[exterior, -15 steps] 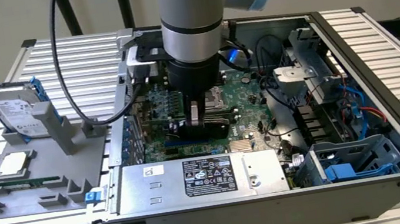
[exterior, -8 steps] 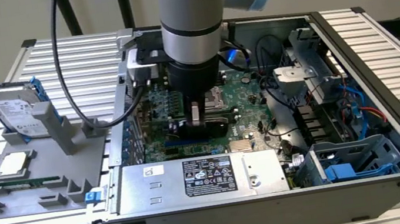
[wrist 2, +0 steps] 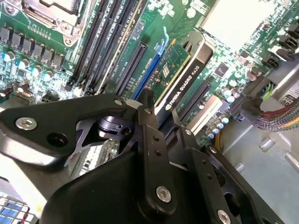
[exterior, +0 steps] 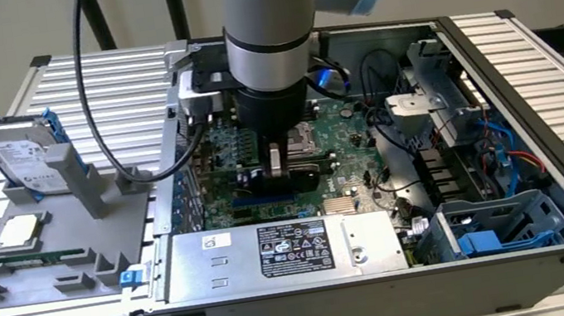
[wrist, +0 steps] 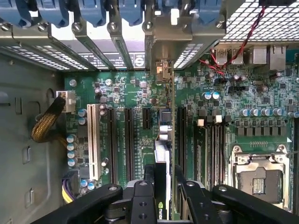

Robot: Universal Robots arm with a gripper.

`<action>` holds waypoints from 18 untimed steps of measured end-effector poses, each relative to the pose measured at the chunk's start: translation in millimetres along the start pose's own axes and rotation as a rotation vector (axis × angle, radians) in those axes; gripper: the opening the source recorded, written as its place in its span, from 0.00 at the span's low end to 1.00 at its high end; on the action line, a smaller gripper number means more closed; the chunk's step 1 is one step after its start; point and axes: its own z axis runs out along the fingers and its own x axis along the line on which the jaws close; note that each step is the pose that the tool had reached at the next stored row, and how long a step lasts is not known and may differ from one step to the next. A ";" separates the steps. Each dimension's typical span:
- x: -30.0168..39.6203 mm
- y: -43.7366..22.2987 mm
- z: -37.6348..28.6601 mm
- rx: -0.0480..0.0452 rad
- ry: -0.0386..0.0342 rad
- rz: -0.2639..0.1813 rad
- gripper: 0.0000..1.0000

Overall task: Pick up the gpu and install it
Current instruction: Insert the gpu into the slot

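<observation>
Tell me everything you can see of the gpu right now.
The gpu is a flat card with a green circuit board on one face and a black shroud with a pale edge. It stands on edge over the motherboard inside the computer case, along the expansion slots. The gripper is clamped on its upper edge. In the first wrist view its far end reaches the rear slot brackets.

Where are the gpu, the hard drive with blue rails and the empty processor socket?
gpu (wrist 2: 187,70), second wrist view, on its black shroud.
hard drive (exterior: 23,159), exterior view, on its silver face.
processor socket (wrist: 259,173), first wrist view, on its metal frame.
</observation>
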 end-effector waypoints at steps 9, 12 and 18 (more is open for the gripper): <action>-0.4 5.3 0.4 -0.0001 0.0003 0.000 0.00; -0.5 5.8 0.7 -0.0001 0.0001 0.000 0.00; -1.1 7.0 3.0 -0.0004 -0.0022 0.000 0.00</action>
